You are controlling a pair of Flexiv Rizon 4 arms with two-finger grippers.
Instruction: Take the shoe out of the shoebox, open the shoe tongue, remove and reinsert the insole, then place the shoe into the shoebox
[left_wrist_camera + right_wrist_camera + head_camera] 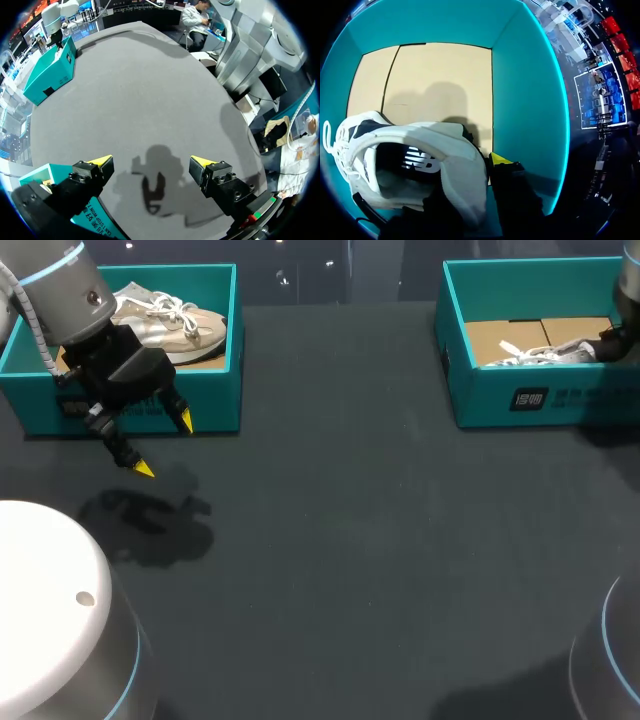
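A white shoe (415, 155) lies in the right teal shoebox (530, 100) on its cardboard floor. My right gripper (475, 175) is shut on the shoe's heel collar. One yellow tip shows outside the heel; the other finger is hidden inside the shoe. In the head view this shoe (545, 353) and the right gripper (605, 343) sit inside the right shoebox (530, 400). A beige shoe (170, 322) rests in the left teal shoebox (215, 405). My left gripper (165, 445) hangs open just in front of that box, above the table, holding nothing (151, 161).
The dark table (360, 540) stretches wide between the two boxes. A corner of the left shoebox (95, 220) lies beside the left gripper's finger. The right shoebox (52, 67) stands at the table's far end in the left wrist view.
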